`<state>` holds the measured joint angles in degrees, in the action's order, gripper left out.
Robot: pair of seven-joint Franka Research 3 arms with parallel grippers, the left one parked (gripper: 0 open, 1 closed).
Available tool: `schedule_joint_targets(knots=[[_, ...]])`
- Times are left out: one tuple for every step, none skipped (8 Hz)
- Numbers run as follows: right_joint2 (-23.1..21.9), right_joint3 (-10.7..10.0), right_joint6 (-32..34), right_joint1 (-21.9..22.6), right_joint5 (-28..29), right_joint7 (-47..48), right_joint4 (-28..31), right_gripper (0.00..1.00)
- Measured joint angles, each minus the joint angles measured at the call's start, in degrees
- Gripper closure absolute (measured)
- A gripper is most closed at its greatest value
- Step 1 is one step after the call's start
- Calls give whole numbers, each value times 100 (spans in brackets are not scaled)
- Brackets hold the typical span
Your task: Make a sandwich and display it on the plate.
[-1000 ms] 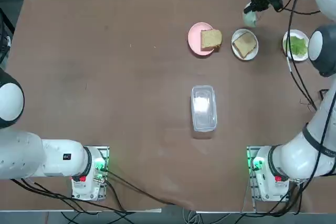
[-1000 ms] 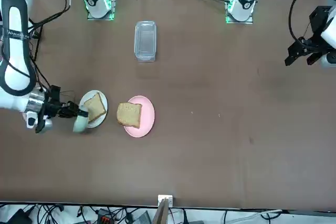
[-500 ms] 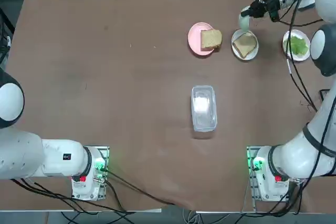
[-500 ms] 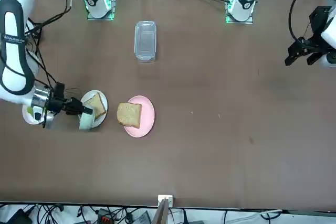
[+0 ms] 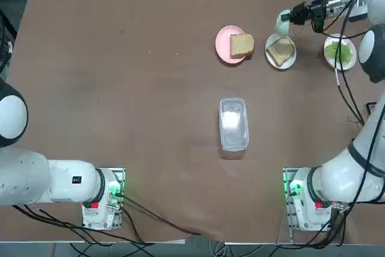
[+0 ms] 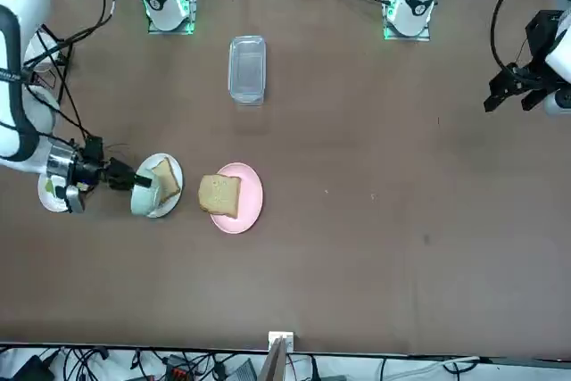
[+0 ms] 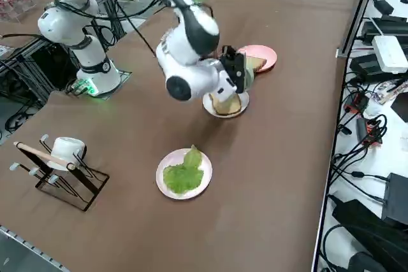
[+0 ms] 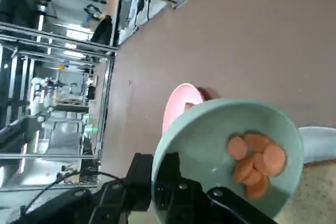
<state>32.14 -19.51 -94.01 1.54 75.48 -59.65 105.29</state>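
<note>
On the brown table [image 5: 132, 118], the round pink plate [image 5: 222, 43] lies left of the small round white plate [image 5: 287, 65]; each bears a square tan bread slice [image 5: 242, 44]. Further right, green leafy lettuce [image 7: 183, 175] lies on the round pinkish-white plate [image 7: 174, 158]. The clear rectangular plastic container [image 5: 233, 124] sits nearer the bases. The right gripper [image 5: 287, 17] holds the round pale-green bowl [image 5: 280, 25], round orange slices [image 8: 257, 161] inside, above the white plate's far edge.

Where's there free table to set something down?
Widest: the stretch left of the pink plate and clear container. Another lies between that container and the right arm's base. Crowded: around the bread-bearing white plate, where the right gripper holds a green bowl.
</note>
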Motion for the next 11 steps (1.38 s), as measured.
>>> schedule_joint_targets(knots=[[128, -1, 80, -94, 40, -226, 3, 94], [209, 0, 189, -140, 130, -363, 3, 94], [272, 0, 387, -157, 289, -507, 5, 94], [368, 0, 597, -187, 424, -742, 11, 94], [498, -1, 783, -258, 493, -989, 16, 94], [625, -2, 983, -375, 537, -1193, 18, 94], [696, -3, 1140, -477, 561, -1362, 18, 94], [729, -3, 1250, -550, 609, -1485, 18, 94], [764, -2, 1393, -587, 722, -1589, 21, 94], [837, -2, 1575, -599, 865, -1743, 22, 94], [924, -2, 1699, -610, 948, -1875, 23, 94]])
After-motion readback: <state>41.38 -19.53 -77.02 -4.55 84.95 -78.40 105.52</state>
